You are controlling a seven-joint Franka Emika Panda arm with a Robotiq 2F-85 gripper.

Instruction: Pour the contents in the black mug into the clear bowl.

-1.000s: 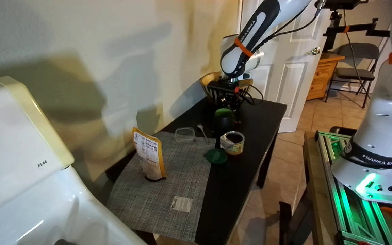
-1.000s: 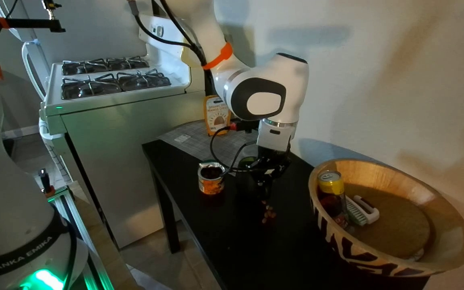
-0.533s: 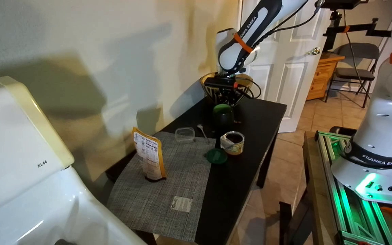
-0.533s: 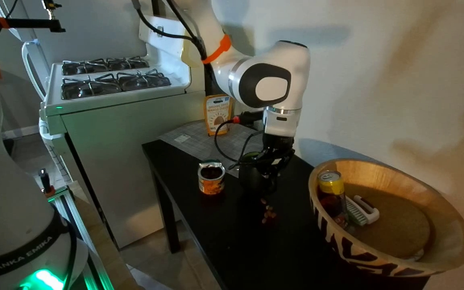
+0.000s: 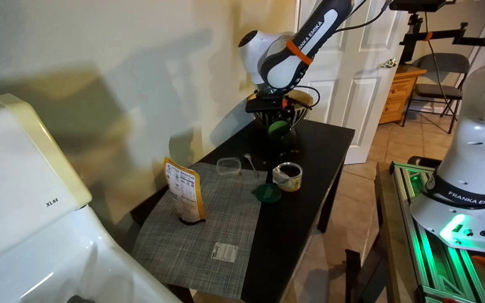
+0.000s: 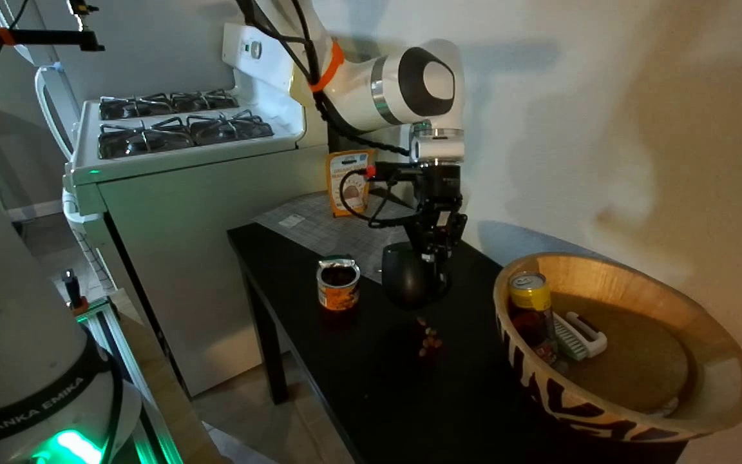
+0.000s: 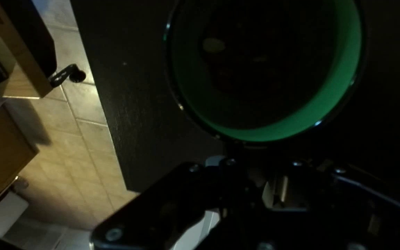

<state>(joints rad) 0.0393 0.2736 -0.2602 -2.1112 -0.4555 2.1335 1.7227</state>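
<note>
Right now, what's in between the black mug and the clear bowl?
In an exterior view, a pale spoon-like utensil lies between the black mug and the clear bowl.

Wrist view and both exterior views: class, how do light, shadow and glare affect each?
Wrist view: very dim; the black mug shows a lit green inner wall, its depths mostly lost in darkness. In an exterior view: glare streaks the white stove, broad shadows fall across the wall. In both exterior views: the green base light burns out nearly white.
</note>
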